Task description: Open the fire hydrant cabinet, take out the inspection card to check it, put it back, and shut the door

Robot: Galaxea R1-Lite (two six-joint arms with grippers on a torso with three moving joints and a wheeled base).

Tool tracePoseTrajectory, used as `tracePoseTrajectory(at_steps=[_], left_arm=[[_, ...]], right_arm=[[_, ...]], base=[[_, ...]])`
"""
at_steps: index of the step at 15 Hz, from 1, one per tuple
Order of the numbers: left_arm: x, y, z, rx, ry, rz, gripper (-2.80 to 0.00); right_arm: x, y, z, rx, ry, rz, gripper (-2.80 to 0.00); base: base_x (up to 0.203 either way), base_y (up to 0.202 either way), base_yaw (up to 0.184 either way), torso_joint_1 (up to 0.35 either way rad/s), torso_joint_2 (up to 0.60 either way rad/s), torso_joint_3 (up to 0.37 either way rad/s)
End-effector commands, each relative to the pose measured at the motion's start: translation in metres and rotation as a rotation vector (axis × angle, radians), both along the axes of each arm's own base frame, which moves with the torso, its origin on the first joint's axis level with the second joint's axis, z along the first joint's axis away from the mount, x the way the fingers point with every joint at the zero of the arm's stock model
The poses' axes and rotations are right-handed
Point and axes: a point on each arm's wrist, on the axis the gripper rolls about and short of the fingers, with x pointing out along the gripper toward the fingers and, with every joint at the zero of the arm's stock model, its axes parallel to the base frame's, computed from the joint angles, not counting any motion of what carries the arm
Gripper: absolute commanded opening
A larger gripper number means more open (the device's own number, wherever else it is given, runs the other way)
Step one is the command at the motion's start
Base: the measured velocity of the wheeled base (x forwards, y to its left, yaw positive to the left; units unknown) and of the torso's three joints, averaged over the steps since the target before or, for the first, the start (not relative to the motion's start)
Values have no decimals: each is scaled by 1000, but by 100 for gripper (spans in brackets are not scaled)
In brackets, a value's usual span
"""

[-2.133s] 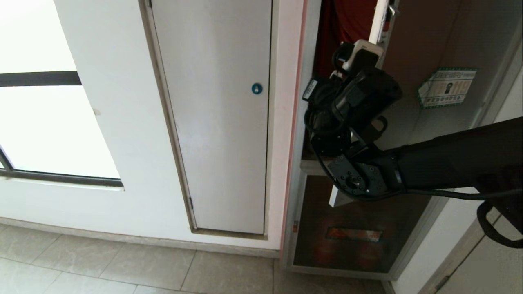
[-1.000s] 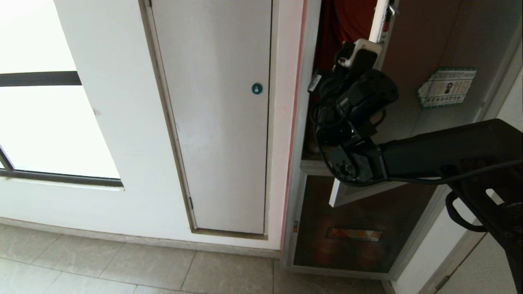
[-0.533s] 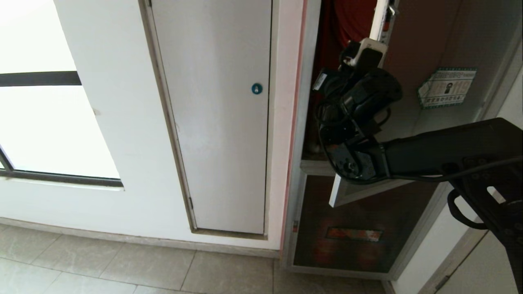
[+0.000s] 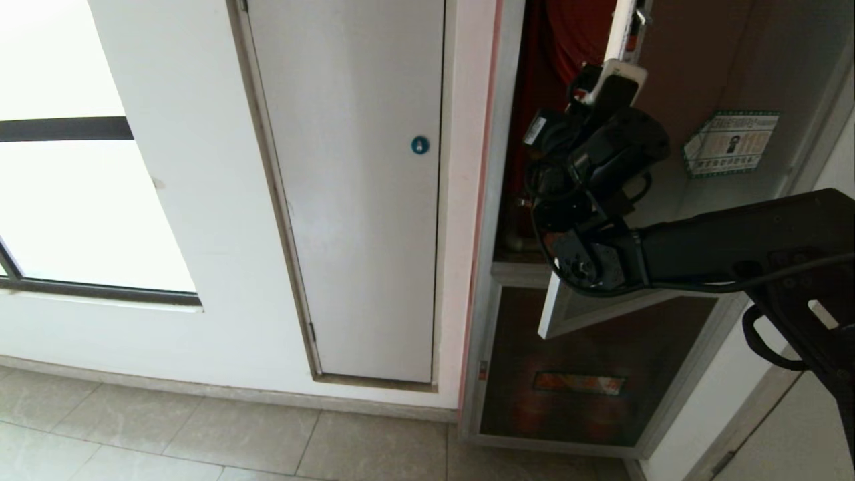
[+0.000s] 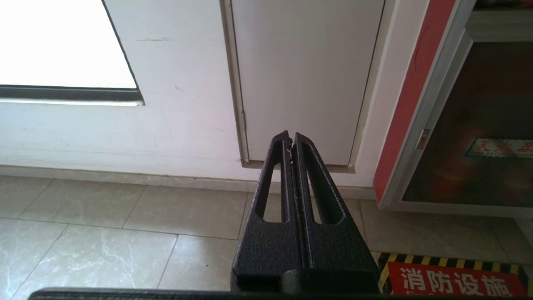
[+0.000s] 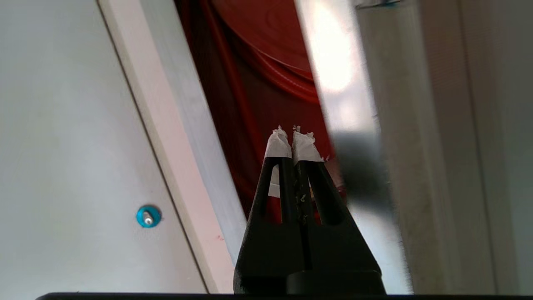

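Jaws together at the cabinet opening

Right gripper [image 6: 293, 139] has its jaws pressed together, empty, tips just beside the door [image 6: 416, 137] edge, with the red interior of the fire hydrant cabinet [image 6: 250, 96] beyond. Left gripper [image 5: 291, 141], jaws also together, points at the floor [image 5: 125, 233].

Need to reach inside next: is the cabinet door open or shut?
Open. The door stands swung out, and the fire hydrant cabinet shows its red interior beside the door's edge.

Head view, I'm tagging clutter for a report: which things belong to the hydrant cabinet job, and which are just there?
Job:
fire hydrant cabinet, red inside
door, swung partly open
right hand, shut, empty, at the opening

Just there:
white door with blue lock
window
left hand, parked, shut
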Motion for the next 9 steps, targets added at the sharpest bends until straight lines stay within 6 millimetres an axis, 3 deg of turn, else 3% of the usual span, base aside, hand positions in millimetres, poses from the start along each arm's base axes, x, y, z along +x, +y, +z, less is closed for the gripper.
tracePoseTrajectory(at_steps=[1,9], left_arm=[[0,0,0,0,1,0,-280],[0,0,0,0,1,0,-280]], right_arm=[[-6,-2,6,7,-10,-3,-280],[-22,-13,9,11,29,-30,-280]], base=[[0,0,0,0,0,0],[0,0,0,0,0,0]])
